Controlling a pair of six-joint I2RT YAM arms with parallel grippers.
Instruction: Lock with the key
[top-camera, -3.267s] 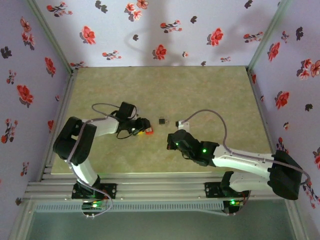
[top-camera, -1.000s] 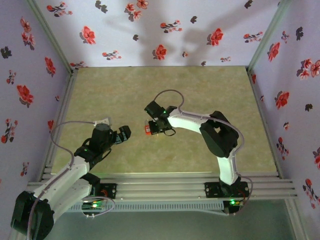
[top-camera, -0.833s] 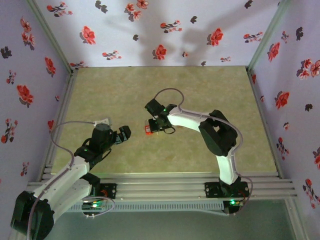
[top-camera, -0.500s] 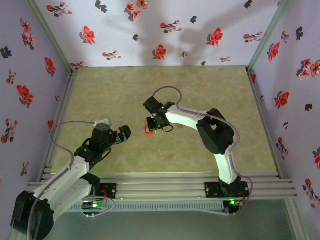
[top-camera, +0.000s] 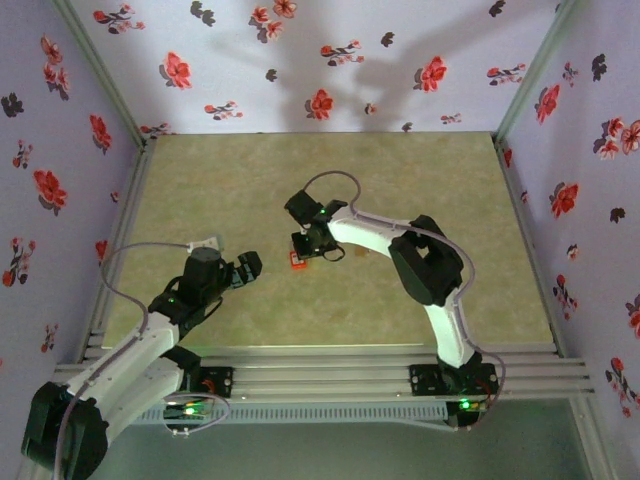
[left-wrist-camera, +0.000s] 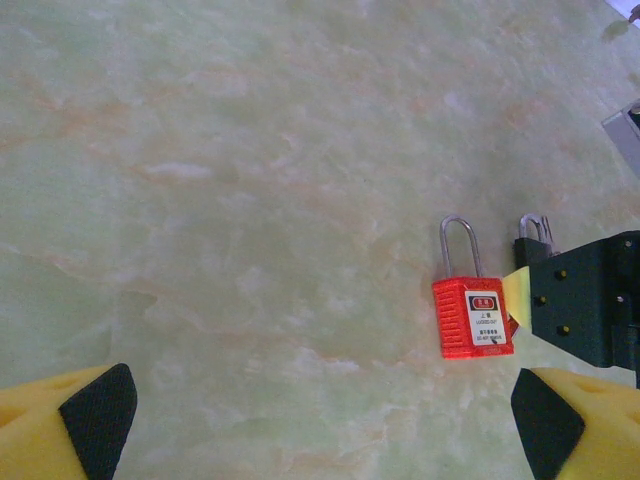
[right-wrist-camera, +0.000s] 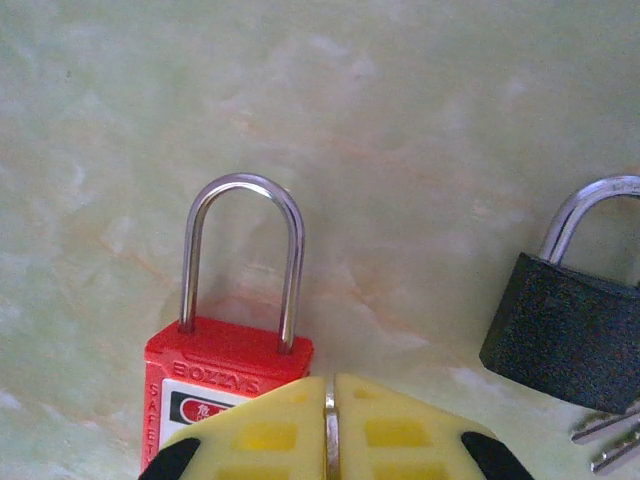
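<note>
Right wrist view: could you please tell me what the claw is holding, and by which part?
The right claw pinches a thin metal sliver, apparently the key, at the red padlock's body; which part cannot be told.

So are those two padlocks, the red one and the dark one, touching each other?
Apart. The right wrist view shows it plainly: a strip of bare table lies between the red padlock and the dark padlock.

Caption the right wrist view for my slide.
Right gripper closed over the red padlock; a dark padlock lies apart beside it.
</note>
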